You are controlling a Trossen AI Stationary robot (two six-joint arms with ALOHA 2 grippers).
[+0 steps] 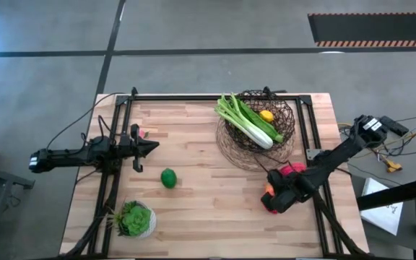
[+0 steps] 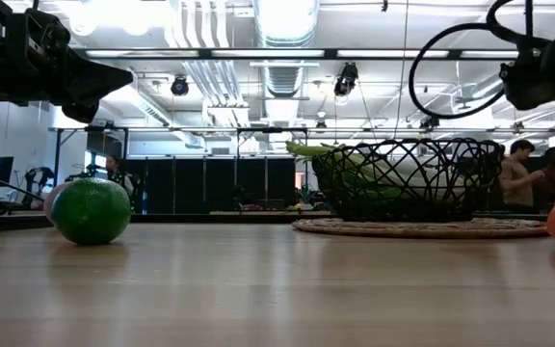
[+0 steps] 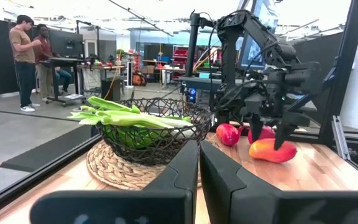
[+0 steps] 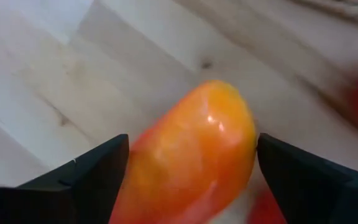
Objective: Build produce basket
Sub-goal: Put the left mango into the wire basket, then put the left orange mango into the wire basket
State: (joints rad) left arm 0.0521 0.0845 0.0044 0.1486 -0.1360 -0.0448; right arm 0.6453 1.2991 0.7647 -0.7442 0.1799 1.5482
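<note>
Straddling a glossy orange-red toy pepper (image 4: 188,155) with its fingers spread and not yet clenched, the right end effector (image 1: 279,198) sits low over the wooden worktop (image 1: 201,209) near its right edge, one dark fingertip (image 4: 92,171) on each side of the piece. Just beside the pepper lie a red toy fruit (image 3: 227,134) and a pink one (image 1: 292,170), one of them toward the round woven straw mat (image 1: 230,148) that carries the large dark wire-mesh basket (image 1: 284,115). The basket stands toward the far right of the worktop and already holds green leafy stalks (image 1: 248,123) and a yellow lemon (image 1: 266,115). The left end effector (image 1: 150,146) hangs over the left side, its fingers clenched together and holding nothing. A green lime (image 1: 168,178) rests alone near the middle-left, well apart from everything, with open wood between it and the basket. A small spiky green plant in a white pot (image 1: 135,219) stands at the near-left corner.
</note>
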